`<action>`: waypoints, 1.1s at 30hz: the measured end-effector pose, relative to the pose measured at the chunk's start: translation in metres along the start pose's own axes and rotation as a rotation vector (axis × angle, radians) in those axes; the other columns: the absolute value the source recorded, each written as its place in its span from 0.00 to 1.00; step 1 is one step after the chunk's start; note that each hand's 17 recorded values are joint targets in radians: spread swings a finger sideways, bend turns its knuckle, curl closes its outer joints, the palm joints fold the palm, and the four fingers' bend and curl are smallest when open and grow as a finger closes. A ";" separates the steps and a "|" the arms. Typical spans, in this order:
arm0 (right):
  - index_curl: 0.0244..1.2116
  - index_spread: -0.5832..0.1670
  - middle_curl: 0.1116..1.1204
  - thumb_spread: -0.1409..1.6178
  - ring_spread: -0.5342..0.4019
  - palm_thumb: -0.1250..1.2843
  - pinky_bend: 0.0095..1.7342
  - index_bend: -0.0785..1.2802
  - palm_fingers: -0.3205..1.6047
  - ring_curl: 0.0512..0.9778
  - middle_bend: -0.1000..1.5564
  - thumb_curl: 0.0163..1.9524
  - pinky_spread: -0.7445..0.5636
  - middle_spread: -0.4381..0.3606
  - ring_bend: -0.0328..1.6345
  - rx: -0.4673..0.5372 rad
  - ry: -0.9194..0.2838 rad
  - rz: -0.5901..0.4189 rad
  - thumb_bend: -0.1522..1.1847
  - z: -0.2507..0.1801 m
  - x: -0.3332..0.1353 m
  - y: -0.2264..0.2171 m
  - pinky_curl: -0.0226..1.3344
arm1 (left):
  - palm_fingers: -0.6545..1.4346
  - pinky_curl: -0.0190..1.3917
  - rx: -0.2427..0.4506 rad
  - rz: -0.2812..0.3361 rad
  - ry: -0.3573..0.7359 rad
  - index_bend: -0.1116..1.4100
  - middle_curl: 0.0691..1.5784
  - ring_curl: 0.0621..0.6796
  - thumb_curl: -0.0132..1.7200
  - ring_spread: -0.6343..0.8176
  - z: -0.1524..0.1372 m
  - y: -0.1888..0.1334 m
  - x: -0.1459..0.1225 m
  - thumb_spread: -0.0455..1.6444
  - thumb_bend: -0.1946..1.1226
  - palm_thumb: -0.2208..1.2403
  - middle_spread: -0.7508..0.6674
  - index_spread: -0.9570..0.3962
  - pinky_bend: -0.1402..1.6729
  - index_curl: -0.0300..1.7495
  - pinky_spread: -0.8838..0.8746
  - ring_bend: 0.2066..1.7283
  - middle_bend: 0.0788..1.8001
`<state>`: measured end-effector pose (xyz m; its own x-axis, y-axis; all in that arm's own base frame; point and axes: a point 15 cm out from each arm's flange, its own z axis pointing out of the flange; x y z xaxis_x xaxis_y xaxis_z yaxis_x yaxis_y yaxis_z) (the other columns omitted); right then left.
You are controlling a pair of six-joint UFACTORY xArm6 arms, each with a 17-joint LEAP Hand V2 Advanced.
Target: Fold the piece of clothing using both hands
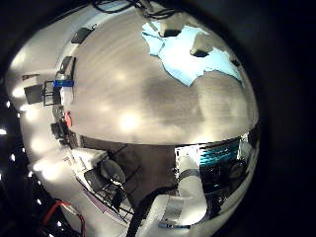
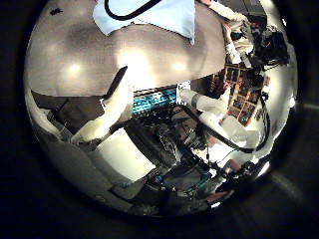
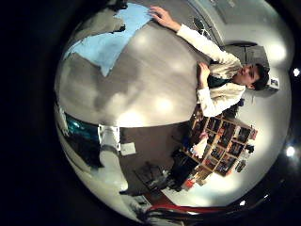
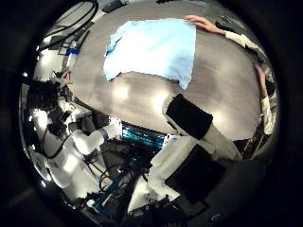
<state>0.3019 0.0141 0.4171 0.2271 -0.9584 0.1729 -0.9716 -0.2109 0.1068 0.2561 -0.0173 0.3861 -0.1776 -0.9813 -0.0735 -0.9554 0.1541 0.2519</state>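
A short-sleeved shirt (image 4: 147, 47) lies spread flat on the table (image 4: 142, 95). It also shows in the right little finger side palm view (image 3: 113, 42), the left little finger side palm view (image 1: 193, 54) and the left thumb side palm view (image 2: 150, 15). A person's hand (image 4: 204, 21) rests at the shirt's edge, also in the right little finger side palm view (image 3: 165, 17). Both palms are well above the table and away from the shirt. One finger of the right hand (image 4: 189, 115) and one of the left hand (image 2: 108, 102) reach in straight.
Small items (image 1: 61, 87) stand at one table edge, also seen in the right thumb side palm view (image 4: 71, 52). The person's other arm (image 3: 202, 85) leans on the table edge. Shelves (image 3: 221, 141) stand behind the person.
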 end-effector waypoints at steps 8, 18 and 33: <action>0.28 0.20 0.30 0.81 0.34 0.50 0.59 0.19 0.39 0.24 0.37 0.17 0.49 0.35 0.62 0.003 0.003 0.003 0.10 -0.001 0.001 0.002 0.01 | 0.49 0.29 -0.001 0.010 -0.004 0.21 0.19 0.17 0.21 0.53 0.002 -0.012 0.001 0.71 0.13 0.49 0.55 0.60 0.20 0.32 0.62 0.27 0.06; 0.28 0.21 0.30 0.81 0.34 0.50 0.59 0.19 0.38 0.24 0.37 0.17 0.50 0.35 0.61 -0.007 -0.010 0.034 0.10 0.003 0.005 0.001 0.01 | 0.45 0.30 0.039 0.035 -0.004 0.15 0.19 0.20 0.21 0.55 0.018 -0.045 -0.010 0.71 0.12 0.46 0.57 0.64 0.23 0.29 0.62 0.30 0.06; 0.24 0.30 0.26 0.76 0.58 0.35 0.56 0.18 0.21 0.18 0.31 0.15 0.69 0.51 0.50 -0.114 -0.020 0.048 0.09 0.045 0.001 -0.030 0.02 | 0.30 0.30 0.005 0.102 0.014 0.18 0.17 0.22 0.19 0.74 0.089 -0.105 -0.027 0.59 0.12 0.29 0.74 0.69 0.32 0.19 0.76 0.32 0.06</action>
<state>0.3279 0.0106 0.3704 0.1777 -0.9707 0.1616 -0.9674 -0.1422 0.2097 0.3399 0.0036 0.2762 -0.2705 -0.9621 -0.0344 -0.9338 0.2535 0.2525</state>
